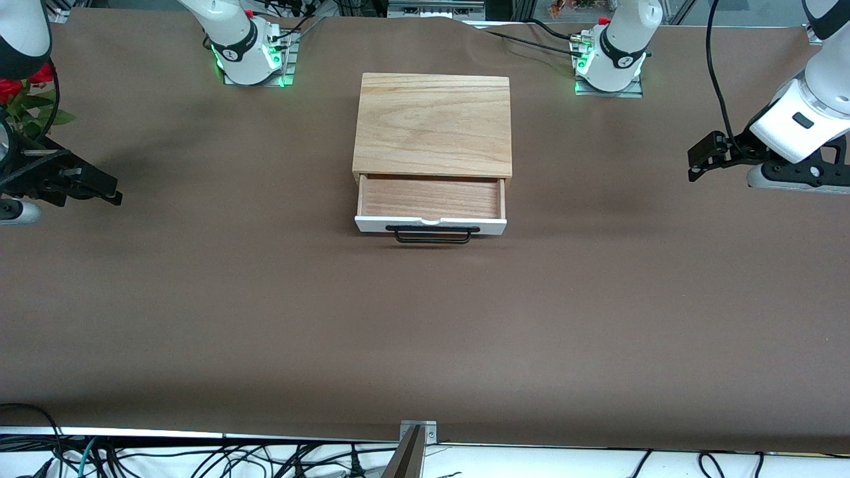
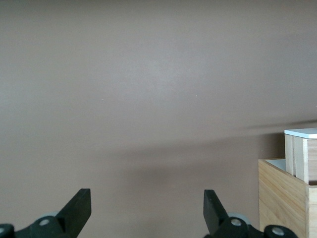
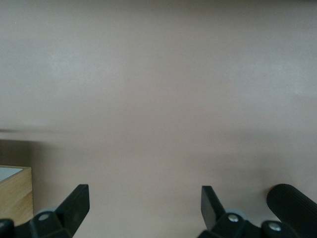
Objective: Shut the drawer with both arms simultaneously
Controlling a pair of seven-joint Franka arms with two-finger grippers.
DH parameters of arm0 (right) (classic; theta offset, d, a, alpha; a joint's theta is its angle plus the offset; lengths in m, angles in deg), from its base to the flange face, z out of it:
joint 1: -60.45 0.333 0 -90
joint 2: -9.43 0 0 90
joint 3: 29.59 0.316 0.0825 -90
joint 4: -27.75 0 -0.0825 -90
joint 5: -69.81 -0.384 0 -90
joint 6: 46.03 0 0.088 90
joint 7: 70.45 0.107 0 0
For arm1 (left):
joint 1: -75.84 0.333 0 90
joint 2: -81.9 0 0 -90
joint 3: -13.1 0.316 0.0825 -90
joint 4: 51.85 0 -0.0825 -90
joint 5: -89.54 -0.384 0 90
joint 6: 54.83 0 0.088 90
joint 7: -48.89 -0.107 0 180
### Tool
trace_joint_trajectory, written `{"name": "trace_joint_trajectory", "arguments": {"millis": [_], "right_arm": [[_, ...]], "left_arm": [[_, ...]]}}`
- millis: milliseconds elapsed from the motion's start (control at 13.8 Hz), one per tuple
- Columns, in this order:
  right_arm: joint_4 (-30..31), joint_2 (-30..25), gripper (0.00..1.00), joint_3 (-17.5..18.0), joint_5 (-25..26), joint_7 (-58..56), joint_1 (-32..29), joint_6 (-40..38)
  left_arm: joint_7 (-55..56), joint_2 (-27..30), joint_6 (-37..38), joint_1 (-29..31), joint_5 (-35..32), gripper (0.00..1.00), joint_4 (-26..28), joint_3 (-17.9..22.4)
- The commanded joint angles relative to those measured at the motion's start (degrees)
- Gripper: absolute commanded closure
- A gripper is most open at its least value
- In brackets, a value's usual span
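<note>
The drawer (image 1: 430, 198) stands pulled out of the light-oak box (image 1: 433, 123) at mid-table, toward the front camera. Its tray is empty. Its white front panel (image 1: 495, 226) carries a black wire handle (image 1: 433, 236). My left gripper (image 1: 697, 162) is open and empty, high over the bare table toward the left arm's end, well apart from the drawer. In the left wrist view the gripper (image 2: 147, 198) points at the cloth, with the drawer's white front (image 2: 302, 133) at the edge. My right gripper (image 1: 109, 192) is open and empty toward the right arm's end (image 3: 143, 196); a wooden corner (image 3: 15, 198) shows.
Brown cloth (image 1: 265, 299) covers the table. Red flowers (image 1: 26, 86) stand at the right arm's end by the right arm. Cables (image 1: 199, 458) and a metal bracket (image 1: 417, 438) lie along the table's front edge. The two green-lit bases (image 1: 252, 63) stand farther from the camera than the box.
</note>
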Motion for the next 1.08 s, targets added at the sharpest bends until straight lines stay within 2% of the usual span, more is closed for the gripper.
{"name": "trace_joint_trajectory", "arguments": {"millis": [0,145,289,578,867,1012], "right_arm": [[-1.3,1.1,0.00,0.3,-0.3,-0.2,0.2,-0.6],[-1.3,1.3,0.00,0.3,-0.3,-0.2,1.6,-0.3],[-1.4,2.1,0.00,0.3,-0.2,-0.2,4.1,-0.1],[-1.4,4.9,0.00,0.3,-0.2,-0.2,9.3,4.0],[-1.5,10.1,0.00,0.3,-0.5,-0.2,14.5,11.2],[-1.5,12.8,0.00,0.3,-2.6,-0.2,17.2,16.1]], "left_arm": [[-1.3,0.4,-0.5,0.3,1.2,0.00,0.3,-0.5],[-0.9,-1.7,-0.2,-0.6,1.3,0.00,-0.2,-0.7],[-0.2,-3.7,-0.4,-1.2,5.7,0.00,-0.6,-1.3],[-0.1,-11.7,-1.1,-3.7,10.4,0.00,-5.4,-1.6],[2.8,-18.8,-12.6,-8.9,15.4,0.00,-6.4,-1.7],[3.3,-21.4,-17.5,-12.3,18.8,0.00,-6.6,-1.7]]}}
